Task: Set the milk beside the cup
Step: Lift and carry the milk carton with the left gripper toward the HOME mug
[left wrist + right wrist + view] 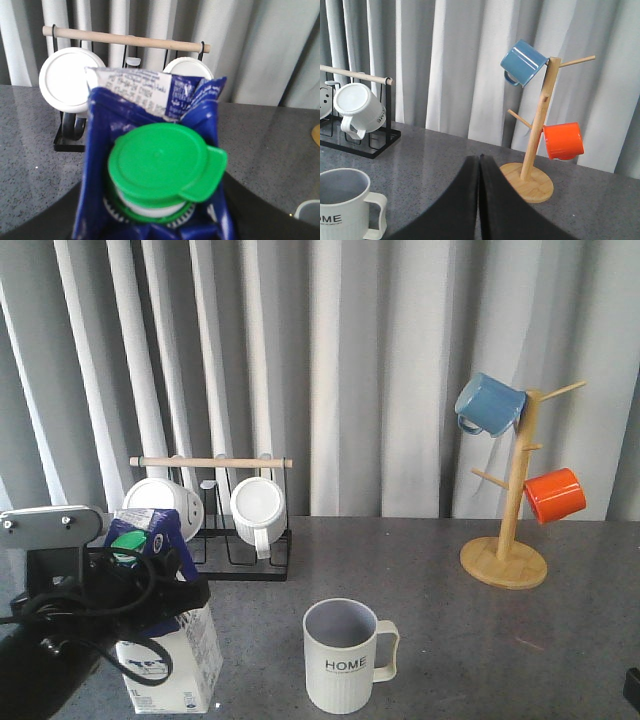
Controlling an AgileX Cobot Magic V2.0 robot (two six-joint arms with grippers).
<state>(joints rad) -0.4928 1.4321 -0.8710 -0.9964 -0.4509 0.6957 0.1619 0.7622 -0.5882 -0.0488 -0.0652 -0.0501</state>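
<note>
Just above the table we see the milk held left of the cup, well apart, our left hand pinching its top, so we should move it right, upright, and stop just beside the cup.

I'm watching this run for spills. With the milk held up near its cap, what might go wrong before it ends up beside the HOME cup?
1. The left end effector grips the milk near its top, so the tall carton may swing or tip when set down.
2. The cup is open and close by; a sideways move might knock it or its handle.
3. The left arm's cables hang in front of the carton and might snag.
</note>
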